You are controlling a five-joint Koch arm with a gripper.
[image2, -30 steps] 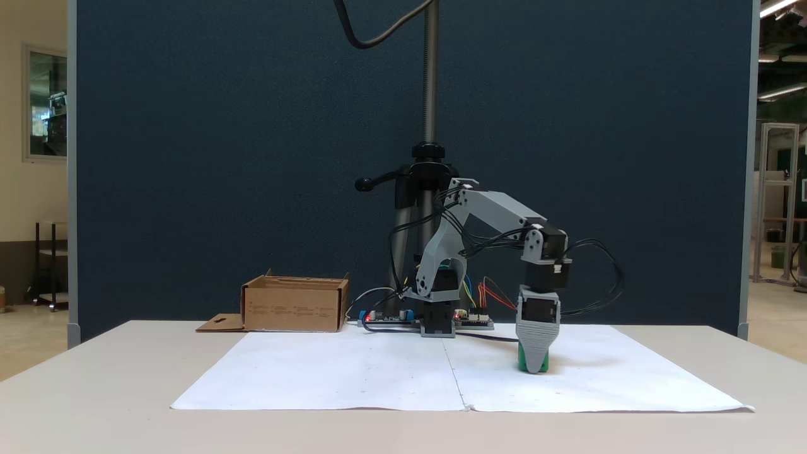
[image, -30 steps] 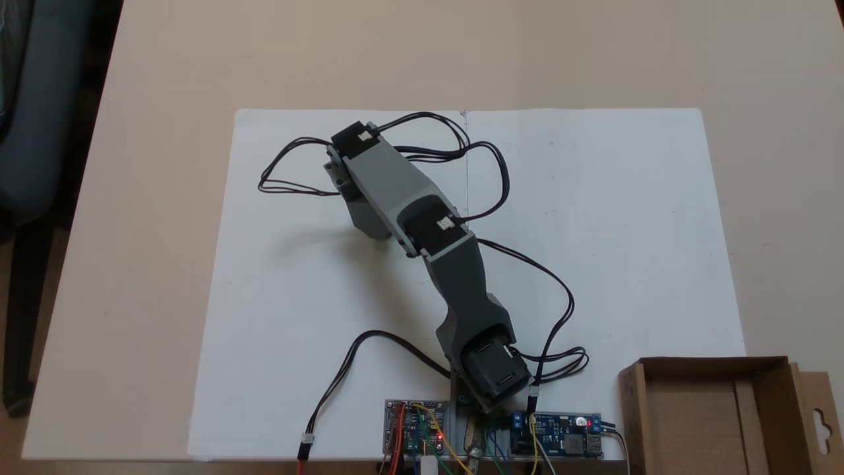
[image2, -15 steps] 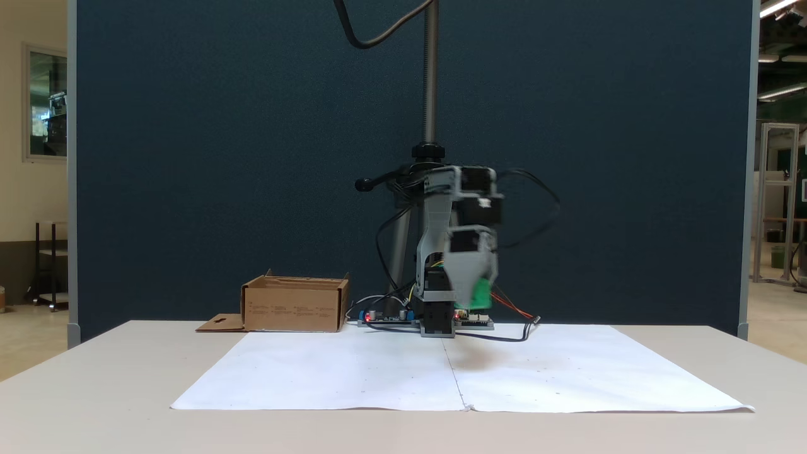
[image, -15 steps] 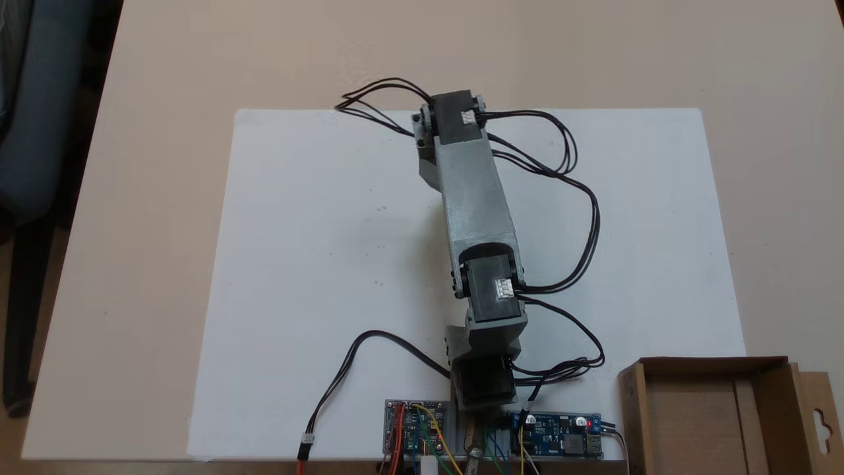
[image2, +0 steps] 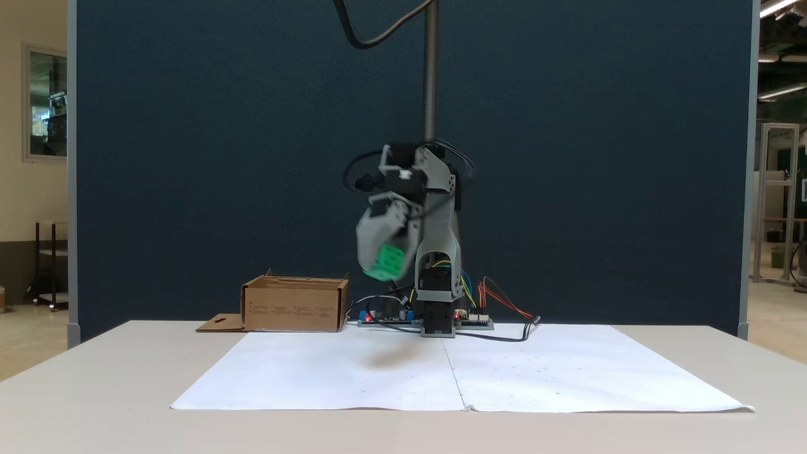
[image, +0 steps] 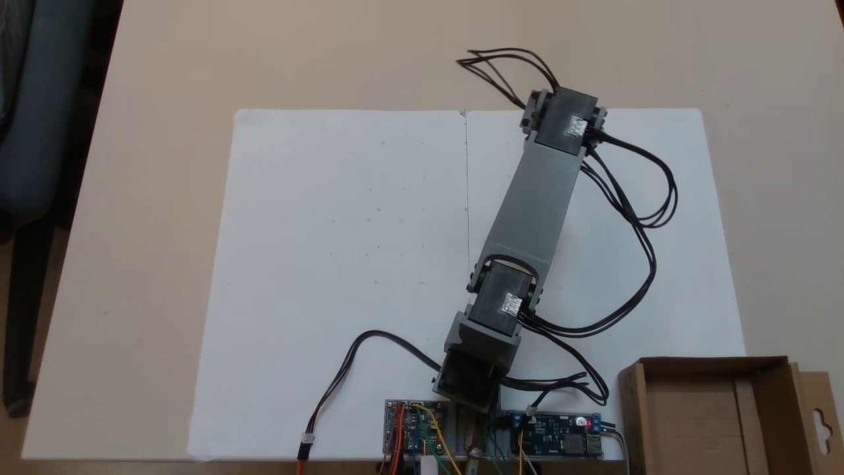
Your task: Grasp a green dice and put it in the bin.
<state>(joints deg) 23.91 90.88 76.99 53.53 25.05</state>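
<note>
Currently mid-carry: gripper (image2: 386, 265) is clamped on the green dice (image2: 386, 262), which sits in the air well above the white paper sheet (image2: 328, 372), blurred in that side-on fixed view. Held high presumably to clear the wall of the cardboard bin (image2: 295, 306). Bin sits apart from the dice toward the left of that view, and at the lower-right corner (image: 719, 409) seen from above, beside the circuit boards (image: 557, 432). Arm link (image: 537, 191) hides the dice from above. Release not yet due.
</note>
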